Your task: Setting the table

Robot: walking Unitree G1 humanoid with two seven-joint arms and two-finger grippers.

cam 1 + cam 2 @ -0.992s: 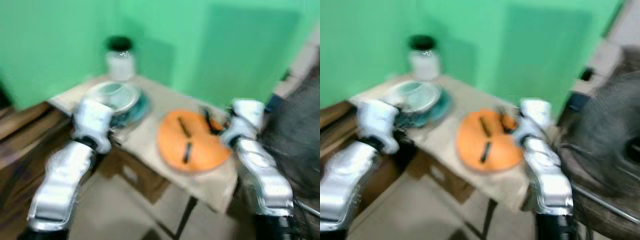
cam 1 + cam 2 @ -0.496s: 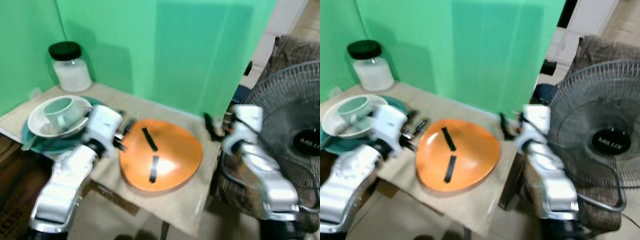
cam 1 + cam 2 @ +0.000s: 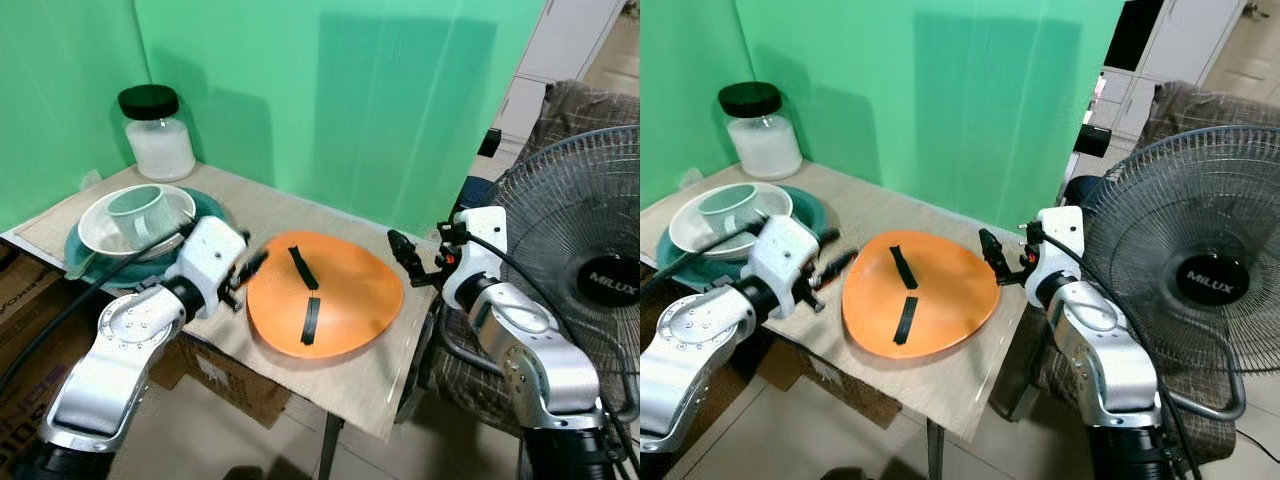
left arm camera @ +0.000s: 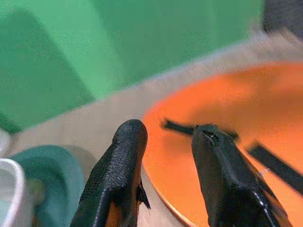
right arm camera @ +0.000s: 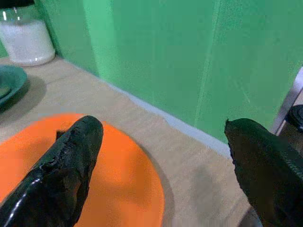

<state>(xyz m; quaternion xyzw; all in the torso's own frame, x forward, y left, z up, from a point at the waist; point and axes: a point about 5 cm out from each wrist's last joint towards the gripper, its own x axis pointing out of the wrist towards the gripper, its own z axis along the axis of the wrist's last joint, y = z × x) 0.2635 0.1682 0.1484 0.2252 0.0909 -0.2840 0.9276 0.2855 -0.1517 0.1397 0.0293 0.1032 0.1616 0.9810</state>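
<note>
The orange plate lies flat on the tabletop, its narrower end toward the right hand; both hands are open and hold nothing. The left hand sits at the plate's edge; the view is sharper and has swung right since earlier.

Light was bright and even, apparently from overhead. The jar threw a soft shadow on the green wall behind it, and the orange plate carried a pale sheen near its middle. Both eye views were sharp. The left wrist view was soft in the background, its fingers reasonably sharp; in the right wrist view the fingers were reasonably sharp too.
</note>
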